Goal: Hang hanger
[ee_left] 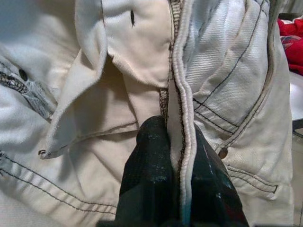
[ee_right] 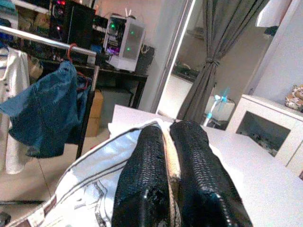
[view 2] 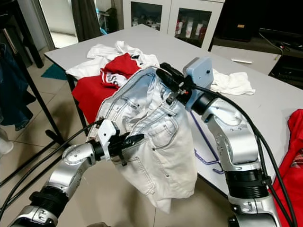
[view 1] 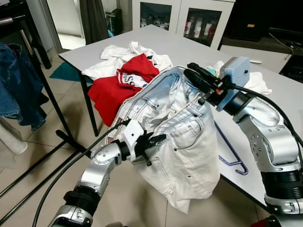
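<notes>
I have both grippers, left gripper (view 1: 158,138) and right gripper (view 1: 193,72), clamped on the white jeans (view 1: 182,142): limp, heavy denim; waistband seams between the jaws grip best.

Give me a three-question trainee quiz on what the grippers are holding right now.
1. True or false: both grippers are shut on the white denim jeans.
2. Which gripper grips it higher: A) left gripper B) right gripper?
3. Fill in: the purple hanger lies on the ____.

Key: 1 true. 2 B. 3 table.
</notes>
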